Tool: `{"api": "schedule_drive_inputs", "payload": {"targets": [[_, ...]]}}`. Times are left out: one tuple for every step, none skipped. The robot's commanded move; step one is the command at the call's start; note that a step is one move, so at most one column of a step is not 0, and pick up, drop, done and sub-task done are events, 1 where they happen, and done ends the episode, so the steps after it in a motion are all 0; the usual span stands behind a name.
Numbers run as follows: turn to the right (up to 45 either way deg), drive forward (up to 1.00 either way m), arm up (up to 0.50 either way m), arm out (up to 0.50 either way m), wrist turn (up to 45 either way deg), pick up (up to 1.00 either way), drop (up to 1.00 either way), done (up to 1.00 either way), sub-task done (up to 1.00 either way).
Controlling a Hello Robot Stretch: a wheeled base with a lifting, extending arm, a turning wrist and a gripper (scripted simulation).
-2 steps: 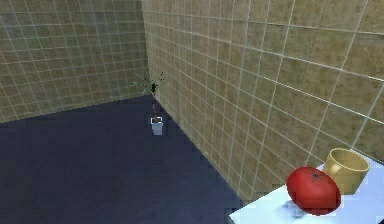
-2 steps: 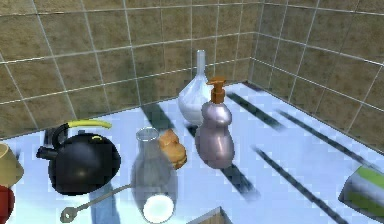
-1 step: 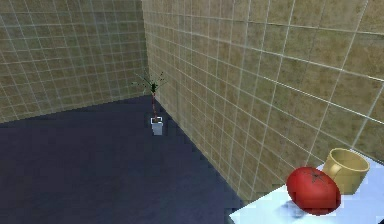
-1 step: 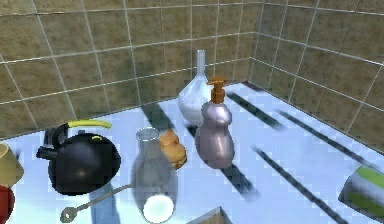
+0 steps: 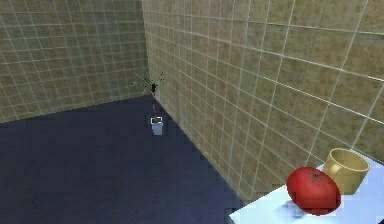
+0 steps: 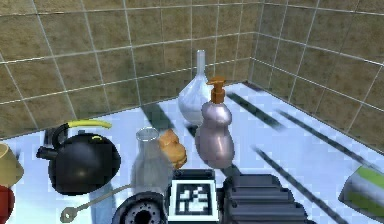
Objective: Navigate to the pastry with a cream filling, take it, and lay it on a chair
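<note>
A small golden-brown lump [image 6: 172,150], which could be the pastry, lies on the pale tabletop [image 6: 300,150] between a clear grey bottle [image 6: 148,160] and a mauve pump bottle [image 6: 215,130]. The arm's dark bar [image 6: 265,205] and a white marker square [image 6: 195,197] rise at the bottom edge of the arm side view. Left of them sits the gripper's dark round body [image 6: 140,212], and a thin spoon lies near a black kettle [image 6: 85,160]. With things standing on the table behind the gripper, I cannot tell whether it holds anything.
A white long-necked vase [image 6: 197,92] stands behind the pump bottle, and a green object [image 6: 365,185] lies at the right. The forward view has a red round fruit [image 5: 313,190] and yellow cup [image 5: 347,170] on the table corner [image 5: 265,212], plus dark floor [image 5: 90,160] and a potted plant [image 5: 155,110] by tiled walls.
</note>
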Motion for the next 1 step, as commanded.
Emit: {"api": "schedule_drive_inputs", "payload": {"targets": [[0.0, 0.00, 0.00, 0.16, 0.0, 0.00, 0.00, 0.00, 0.00]]}}
